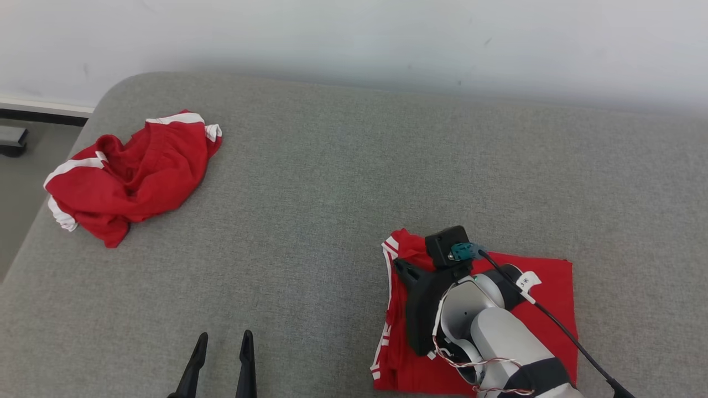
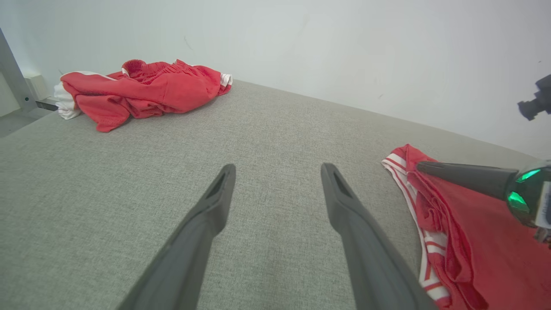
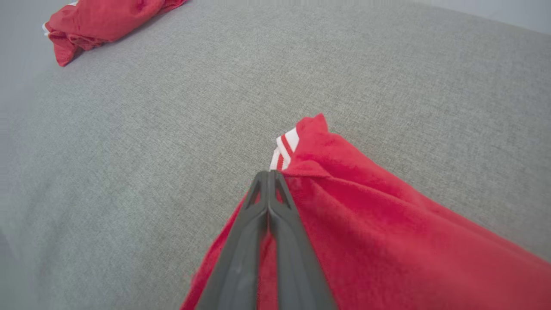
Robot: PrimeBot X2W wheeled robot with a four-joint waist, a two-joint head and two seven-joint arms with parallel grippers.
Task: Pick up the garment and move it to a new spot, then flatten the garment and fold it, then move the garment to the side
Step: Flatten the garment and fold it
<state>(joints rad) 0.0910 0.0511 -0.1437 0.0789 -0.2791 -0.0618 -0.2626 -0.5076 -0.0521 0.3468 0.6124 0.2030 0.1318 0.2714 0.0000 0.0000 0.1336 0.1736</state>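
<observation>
Folded red garment (image 1: 553,287) at lower right of head view, flat on grey cloth surface (image 1: 332,193). Roughly a rectangle, w/ neat straight edges on top & right. White-and-red stripes down the left edge, a bit bunched there. Soft, fuzzy look in right wrist view (image 3: 366,215), one corner poking up near centre of that frame.

Right hand (image 1: 399,265) on top of it, fingers shut tight together, tips at the garment's upper left corner, by the stripes. Can't tell if any cloth pinched.

Left hand (image 1: 224,334) at bottom, left of centre, wide open, holding nothing, over bare grey surface. Well apart from the garment.

Second red garment (image 1: 138,171) at upper left, crumpled in a heap, white bands showing, near the surface's rounded corner. Pale wall (image 1: 354,33) across the top.
</observation>
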